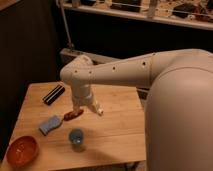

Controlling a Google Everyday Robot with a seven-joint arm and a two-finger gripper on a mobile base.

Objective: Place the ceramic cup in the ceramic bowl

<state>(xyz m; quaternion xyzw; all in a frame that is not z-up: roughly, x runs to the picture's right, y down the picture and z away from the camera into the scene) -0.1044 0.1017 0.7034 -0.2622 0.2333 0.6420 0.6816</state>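
Observation:
The ceramic cup (pixel 76 138), small and blue-grey, stands upright on the wooden table (pixel 117 122) near its front edge. The ceramic bowl (pixel 21 150), shallow and orange-red, sits at the table's front left corner, well left of the cup. My gripper (pixel 86 110) hangs from the white arm above the table's middle, above and slightly behind the cup, apart from it. Its two white fingers (pixel 98 109) point down and stand spread with nothing between them.
A flat light-blue sponge block (pixel 50 124) lies between bowl and cup. A small red-orange object (pixel 73 115) lies just behind the cup, under the gripper. A black bar-shaped object (pixel 53 94) lies at the back left. Shelving stands behind the table.

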